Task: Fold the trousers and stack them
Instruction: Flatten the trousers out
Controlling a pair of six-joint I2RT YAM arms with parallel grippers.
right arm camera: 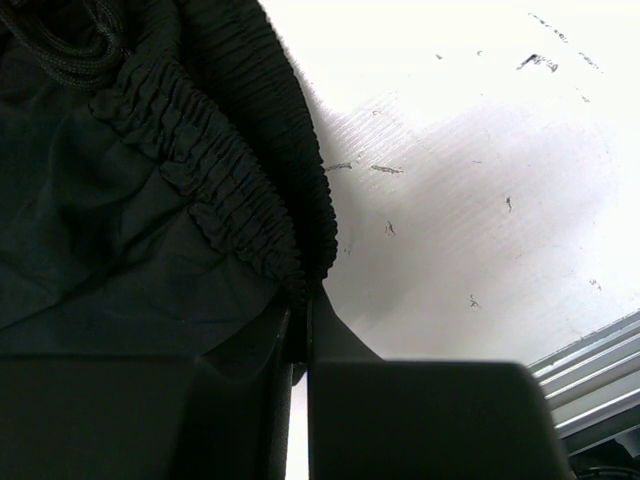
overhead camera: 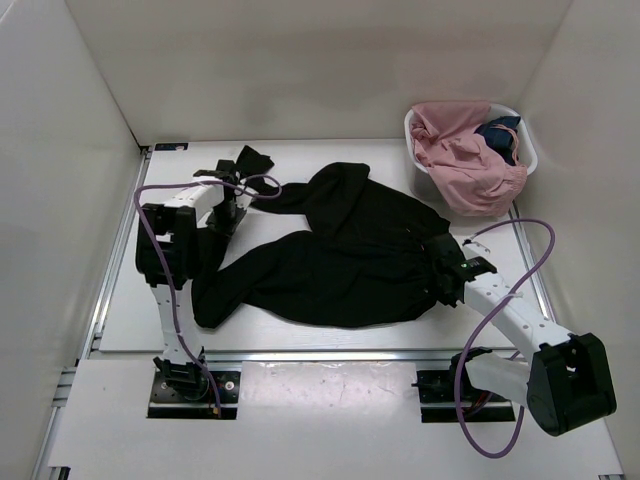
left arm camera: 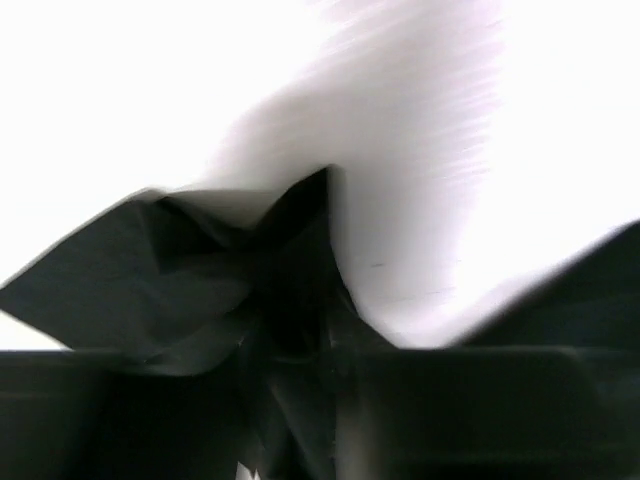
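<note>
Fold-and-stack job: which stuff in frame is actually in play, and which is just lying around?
In play:
black trousers
left claw, pinching a leg end
right claw, pinching the waistband

Lying about:
white basket, far right
pink garment, in the basket
dark blue garment, in the basket

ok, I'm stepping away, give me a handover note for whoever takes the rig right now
Left gripper: shut on a leg end of the trousers, far left of the table; its wrist view is blurred.
Right gripper: shut on the elastic waistband, near right.
The trousers lie spread loosely across the table, legs apart, no fold made.
Basket at far right holds a pink garment and a dark blue one; not part of this job.
Left to do: fold, then stack.
</note>
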